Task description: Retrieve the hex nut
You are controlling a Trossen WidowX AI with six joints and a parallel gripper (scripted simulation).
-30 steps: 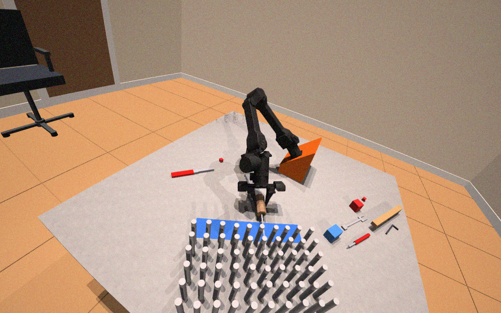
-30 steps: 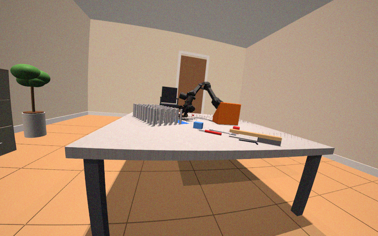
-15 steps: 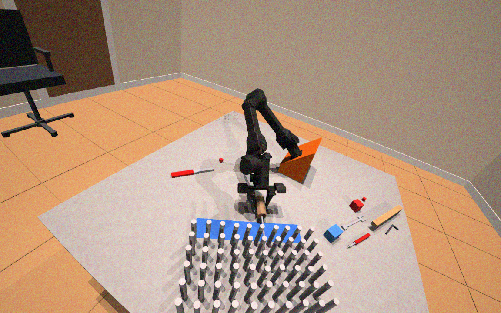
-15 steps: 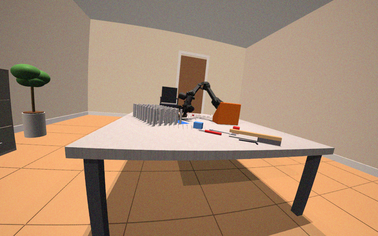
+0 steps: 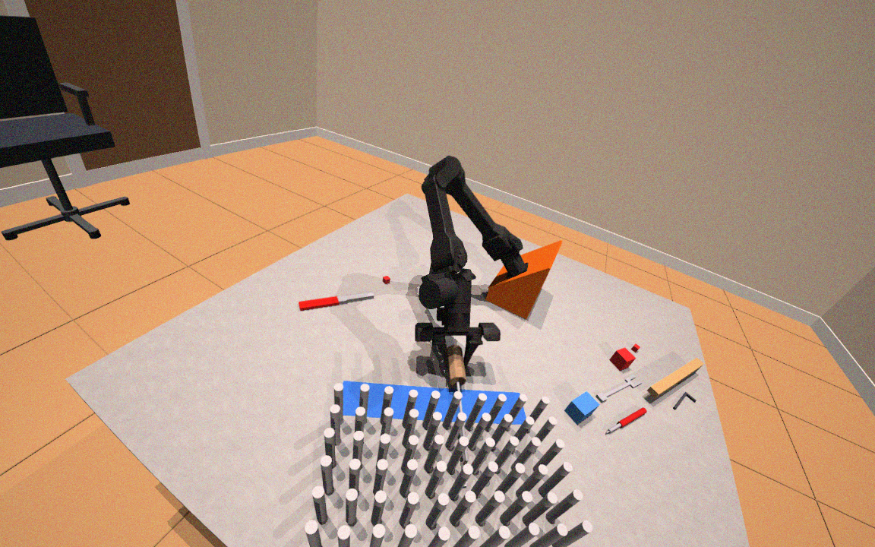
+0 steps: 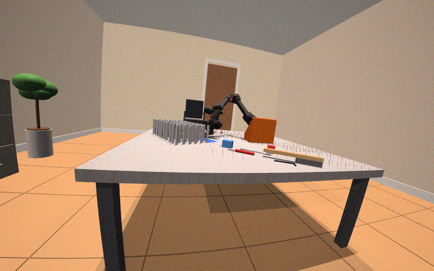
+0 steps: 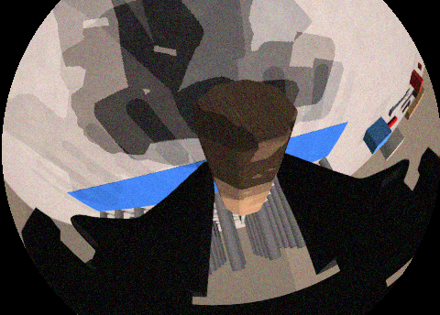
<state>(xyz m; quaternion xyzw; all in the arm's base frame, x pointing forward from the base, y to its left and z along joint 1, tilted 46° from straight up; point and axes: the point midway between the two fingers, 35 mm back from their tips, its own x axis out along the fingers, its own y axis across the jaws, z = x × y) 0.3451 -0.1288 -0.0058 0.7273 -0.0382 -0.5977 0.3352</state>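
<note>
My gripper (image 5: 455, 358) (image 7: 243, 163) is shut on the wooden handle of a tool (image 5: 456, 374) (image 7: 247, 123), behind the blue taped strip (image 5: 376, 401) (image 6: 210, 140) (image 7: 151, 189). The tool's thin metal shaft runs from the handle over the strip and in between the upright metal spacers (image 5: 330, 449) (image 6: 178, 134) (image 7: 234, 246). Its far end is partly hidden among them. All spacers in view stand. I cannot make out the hex nut for certain; the spacers and shadows hide much of the lanes. In the exterior view the spacers mostly hide the fingers.
An orange wedge (image 5: 522, 292) (image 6: 262, 131) stands beside the arm. A blue block (image 5: 582, 407) (image 6: 227, 143) (image 7: 378, 135), a wrench (image 5: 617, 390), a red-handled screwdriver (image 5: 633, 417) (image 6: 244, 151), a wooden bar (image 5: 675, 379) and a red block (image 5: 622, 358) lie right of the spacers. A red-handled tool (image 5: 318, 303) lies left.
</note>
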